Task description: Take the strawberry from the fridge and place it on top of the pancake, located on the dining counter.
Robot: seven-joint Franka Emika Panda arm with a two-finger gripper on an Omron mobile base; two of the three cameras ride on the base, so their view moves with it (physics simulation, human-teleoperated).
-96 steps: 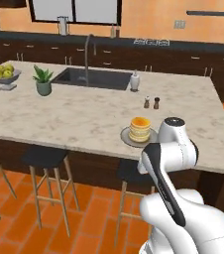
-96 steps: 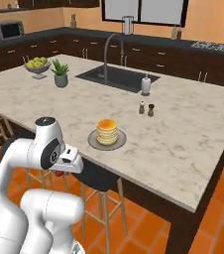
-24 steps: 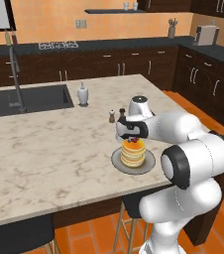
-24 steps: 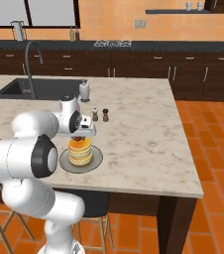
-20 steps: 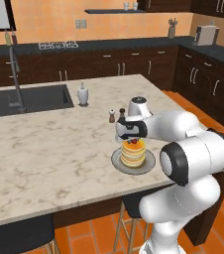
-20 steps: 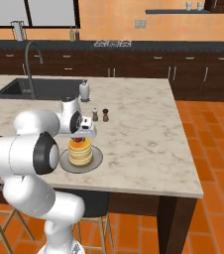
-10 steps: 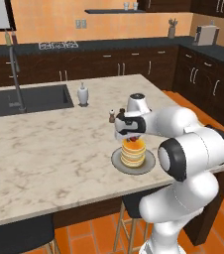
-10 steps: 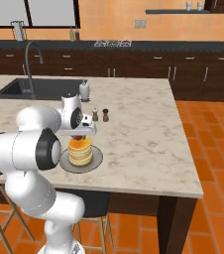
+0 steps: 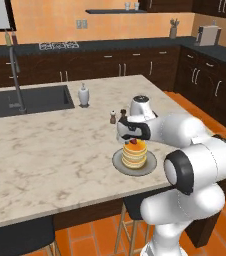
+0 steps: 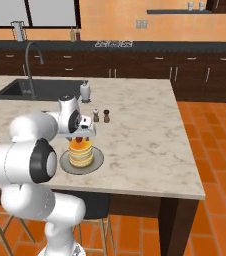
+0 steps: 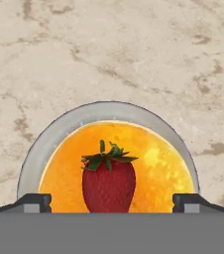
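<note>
The strawberry (image 11: 108,184) rests on the pancake (image 11: 153,168), at 6 o'clock in the hand view. The gripper (image 11: 111,201) stands spread wide, fingertips (image 11: 34,201) clear of the berry: released. Placement appears complete. Next move: lift straight up, avoiding contact.

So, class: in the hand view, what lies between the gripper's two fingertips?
The strawberry, sitting on the pancake; the open gripper stands clear of it either side.
</note>
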